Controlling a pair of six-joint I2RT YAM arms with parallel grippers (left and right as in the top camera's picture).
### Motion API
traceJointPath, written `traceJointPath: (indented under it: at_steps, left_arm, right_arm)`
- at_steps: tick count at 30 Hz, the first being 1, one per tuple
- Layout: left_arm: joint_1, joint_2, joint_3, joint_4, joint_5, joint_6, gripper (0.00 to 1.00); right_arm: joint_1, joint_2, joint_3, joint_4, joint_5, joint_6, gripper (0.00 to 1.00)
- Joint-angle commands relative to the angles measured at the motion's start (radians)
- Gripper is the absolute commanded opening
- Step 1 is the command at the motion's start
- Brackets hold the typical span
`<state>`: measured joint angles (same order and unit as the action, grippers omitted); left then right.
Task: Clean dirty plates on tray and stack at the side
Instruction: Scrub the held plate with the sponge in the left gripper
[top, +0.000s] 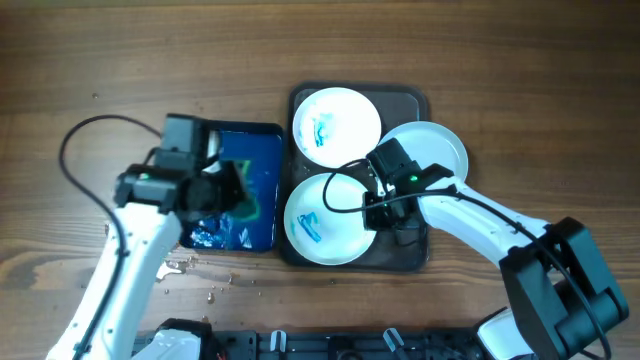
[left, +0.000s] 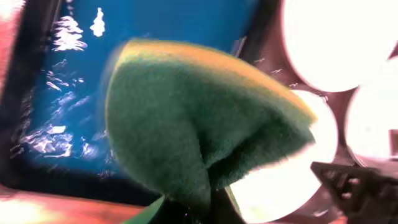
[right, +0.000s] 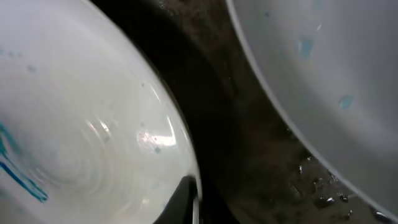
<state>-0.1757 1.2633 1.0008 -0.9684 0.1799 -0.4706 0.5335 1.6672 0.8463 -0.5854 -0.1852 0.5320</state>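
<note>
Wooden bench (top: 520, 60), one dark rectangular tray (top: 415, 100) at its middle, carrying three white plates. First plate (top: 335, 125): in the tray's far left corner, blue smears on its face. Second plate (top: 328, 220): in the tray's near left corner, just beside the first, a blue streak across its face, which the right wrist view (right: 81, 124) also shows. Third plate (top: 435, 150): on the tray's right side, its rim overhanging the tray's right edge, a few faint blue specks visible from the right wrist view (right: 323, 74); a strip of wet dark tray floor (right: 242, 149) separates it from the second plate. Blue basin (top: 255, 150) holding water: on the bench just left of the tray. Cloth (top: 243, 195), green with a yellow edge: held over the basin's right half, beside the tray's left edge, pinched and folded between the left fingers (top: 222, 188); it fills the left wrist view (left: 199, 124). Right fingers (top: 372, 205): over the tray at the second plate's right rim, one dark tip showing against that rim (right: 180, 199); they are closed. Water drops (top: 190, 268): scattered on the bench left of the tray, near the basin's front edge.
</note>
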Motion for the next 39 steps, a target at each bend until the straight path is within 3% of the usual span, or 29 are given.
traceJointPath:
  at_steps: [1,4,9,14,18,20,22,24,28,31,33,36,39]
  left_arm:
    - [-0.183,0.098,0.020,0.130,0.063,-0.125,0.04]
    - [-0.324,0.253,0.020,0.241,0.085,-0.288,0.04]
    - [-0.458,0.520,0.021,0.371,0.116,-0.399,0.04]
    - [-0.410,0.583,0.021,0.192,-0.243,-0.390,0.04]
    - [-0.403,0.583,0.021,0.133,-0.324,-0.341,0.04]
    - [-0.403,0.583,0.021,0.179,-0.217,-0.319,0.04]
    - [-0.405,0.583,0.020,0.342,0.097,-0.267,0.04]
    - [-0.421,0.584,0.019,0.467,0.275,-0.266,0.04]
    - [-0.452,0.584,0.019,0.475,0.290,-0.216,0.04]
    - [-0.409,0.584,0.020,0.322,0.109,-0.230,0.04]
    - [-0.380,0.584,0.019,0.191,-0.109,-0.249,0.04]
    - [-0.376,0.584,0.020,0.136,-0.311,-0.248,0.04]
    - [-0.376,0.584,0.020,0.172,-0.336,-0.242,0.04]
  right_arm:
    - [0.004,0.051,-0.024,-0.022,0.133,0.098,0.04]
    - [0.004,0.051,-0.024,-0.042,0.161,0.153,0.04]
    - [0.004,0.051,-0.024,-0.045,0.164,0.152,0.04]
    - [0.004,0.051,-0.024,-0.048,0.164,0.151,0.04]
    - [0.004,0.051,-0.024,-0.048,0.163,0.152,0.04]
    - [0.004,0.051,-0.024,-0.051,0.164,0.152,0.04]
    - [0.004,0.051,-0.024,-0.051,0.164,0.153,0.04]
    - [0.004,0.051,-0.024,-0.055,0.164,0.167,0.04]
    - [0.000,0.050,-0.024,-0.070,0.183,0.217,0.04]
    - [-0.005,0.050,-0.024,-0.074,0.183,0.227,0.04]
    - [-0.005,0.050,-0.024,-0.074,0.183,0.226,0.04]
    - [-0.005,0.050,-0.024,-0.074,0.183,0.227,0.04]
    - [-0.005,0.050,-0.024,-0.074,0.183,0.227,0.04]
